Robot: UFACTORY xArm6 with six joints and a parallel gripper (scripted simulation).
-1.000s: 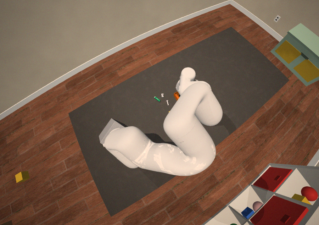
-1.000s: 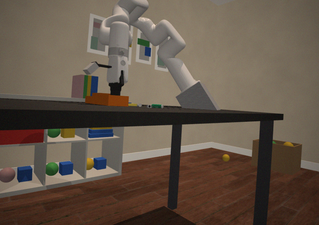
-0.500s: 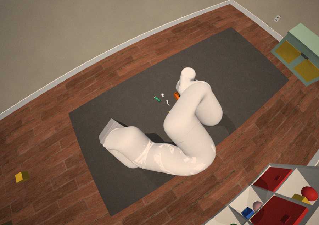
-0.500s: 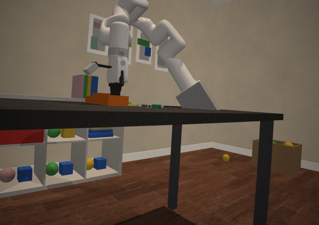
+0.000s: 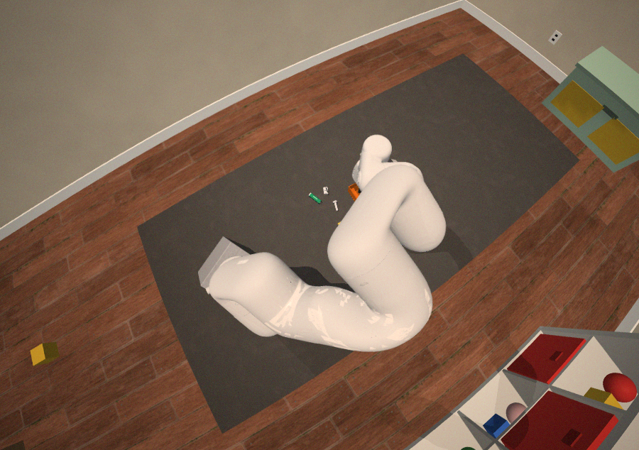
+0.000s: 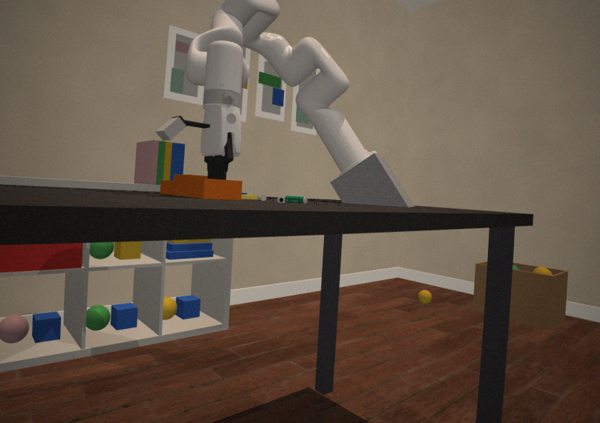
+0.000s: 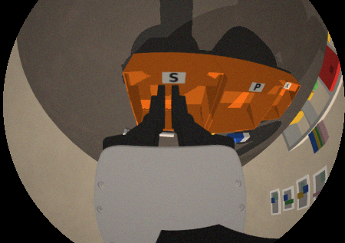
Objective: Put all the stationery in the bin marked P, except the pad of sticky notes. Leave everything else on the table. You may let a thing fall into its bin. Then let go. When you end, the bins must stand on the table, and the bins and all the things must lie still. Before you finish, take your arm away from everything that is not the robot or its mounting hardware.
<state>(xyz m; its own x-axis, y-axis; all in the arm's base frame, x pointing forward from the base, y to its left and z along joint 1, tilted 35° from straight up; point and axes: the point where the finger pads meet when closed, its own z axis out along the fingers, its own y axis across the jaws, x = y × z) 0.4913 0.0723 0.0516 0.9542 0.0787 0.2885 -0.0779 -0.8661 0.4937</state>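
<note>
You are hanging the claw (image 7: 169, 97) over the orange bin's S compartment (image 7: 173, 77), fingers nearly shut on nothing visible; the green marker (image 5: 314, 198) is lying on the worktop (image 5: 468, 141), awaiting compartment P (image 7: 257, 87).

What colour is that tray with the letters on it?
The bins are bright orange, with small grey letter labels. The wrist view shows it best.

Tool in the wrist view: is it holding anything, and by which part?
Nothing is held. The tool is shut on nothing, its tips at the S-marked end of the orange bin.
</note>
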